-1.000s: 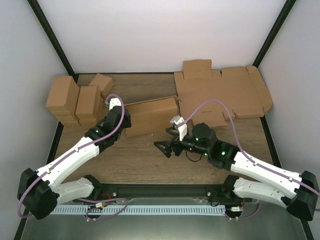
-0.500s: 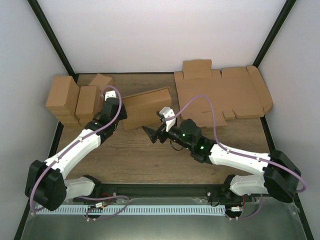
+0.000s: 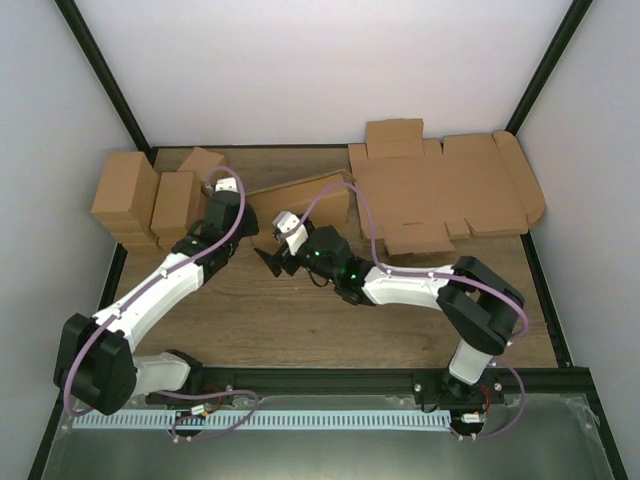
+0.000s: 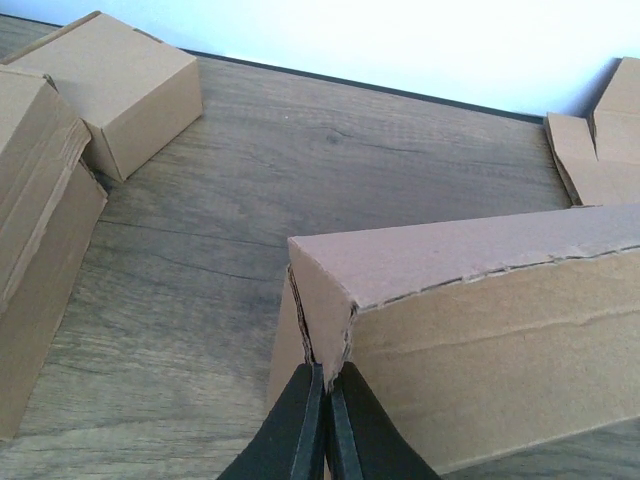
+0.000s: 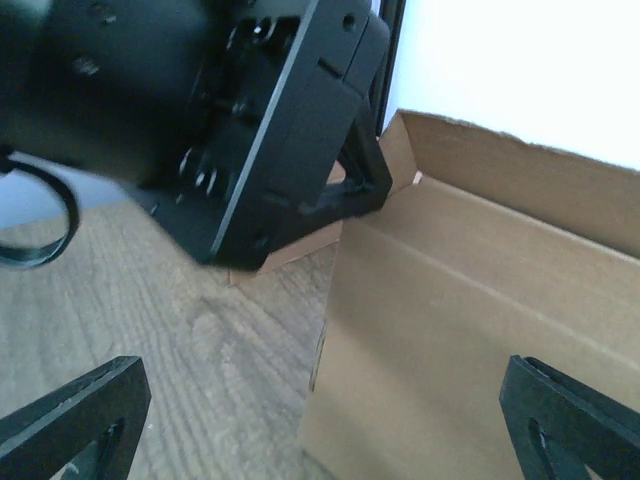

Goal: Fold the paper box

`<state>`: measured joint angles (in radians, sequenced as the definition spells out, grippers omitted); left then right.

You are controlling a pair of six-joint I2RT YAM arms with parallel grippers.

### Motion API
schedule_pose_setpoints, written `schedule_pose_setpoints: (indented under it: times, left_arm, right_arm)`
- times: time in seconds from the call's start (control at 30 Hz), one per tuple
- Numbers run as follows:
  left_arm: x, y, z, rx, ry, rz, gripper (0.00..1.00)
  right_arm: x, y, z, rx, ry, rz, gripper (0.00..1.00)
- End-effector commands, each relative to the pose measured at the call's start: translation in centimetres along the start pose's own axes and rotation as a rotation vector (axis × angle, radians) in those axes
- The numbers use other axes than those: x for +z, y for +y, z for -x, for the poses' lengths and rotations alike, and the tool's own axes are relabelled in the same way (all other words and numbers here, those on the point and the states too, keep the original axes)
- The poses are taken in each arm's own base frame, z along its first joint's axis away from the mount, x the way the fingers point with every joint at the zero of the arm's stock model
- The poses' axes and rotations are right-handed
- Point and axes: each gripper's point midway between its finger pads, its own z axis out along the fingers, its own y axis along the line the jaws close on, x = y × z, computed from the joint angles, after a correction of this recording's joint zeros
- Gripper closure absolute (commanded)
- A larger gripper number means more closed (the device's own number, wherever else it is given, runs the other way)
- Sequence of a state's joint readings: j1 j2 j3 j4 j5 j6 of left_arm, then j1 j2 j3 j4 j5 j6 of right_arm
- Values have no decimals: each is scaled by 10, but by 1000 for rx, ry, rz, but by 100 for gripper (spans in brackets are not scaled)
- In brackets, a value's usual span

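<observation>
Top external view: the paper box (image 3: 300, 205), partly formed, sits at upper centre of the frame on the wooden table (image 3: 300, 320). Its long side runs up toward the right. The left gripper (image 3: 244, 222) is at the box's left end. The right gripper (image 3: 270, 262) is just below and left of the box, its arm stretched across from the lower right. Small brown cartons (image 3: 150, 200) are stacked at upper left. A flat cardboard sheet (image 3: 450, 190) lies at upper right, its left edge near the box's right end.

Left wrist view: the left gripper (image 4: 327, 378), at lower centre, has its fingers pressed together, pinching the upright corner edge of the paper box (image 4: 480, 340). The box's top panel slopes up toward the right edge of the frame and its side wall faces the camera. Small brown cartons (image 4: 125, 85) sit at upper left and along the left edge, apart from the box. Part of the flat cardboard sheet (image 4: 600, 150) shows at upper right.

Right wrist view: the right gripper (image 5: 320, 400) is spread wide with nothing held, one fingertip in each lower corner. The paper box (image 5: 470, 300) fills the right half, ahead of the fingers. They are probably not touching it, but its near edge runs out of frame, so I cannot tell. The left gripper (image 5: 200, 120), a blurred black body, fills the upper left, reaching to the box's corner.
</observation>
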<state>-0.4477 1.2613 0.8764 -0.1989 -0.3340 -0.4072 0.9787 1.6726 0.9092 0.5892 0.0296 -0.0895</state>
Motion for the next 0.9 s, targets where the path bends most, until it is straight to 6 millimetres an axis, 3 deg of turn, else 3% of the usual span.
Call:
schedule_pose_setpoints:
  times: [0.0,0.1,0.27,0.53,0.87]
  left_arm:
    - [-2,-9,12,-13,-21,-40,96]
    - [-4,-9,12,-12,-16,-44,96]
    - [-7,-10,11,-8,-12,-51,96]
    - [-15,-8,6,-1,13,-61,96]
    - [-26,-5,-1,-2,33,-79,96]
  right_arm:
    - [13,-7,21,5,-28,-45,0]
    - [-7,-5,38,13,-113,-25,0]
    - [-7,-7,31,0,-79,-37,0]
    - [-29,-12,31,-2,-69,-59,0]
    - [-14,-6,25,5,-59,-23,0]
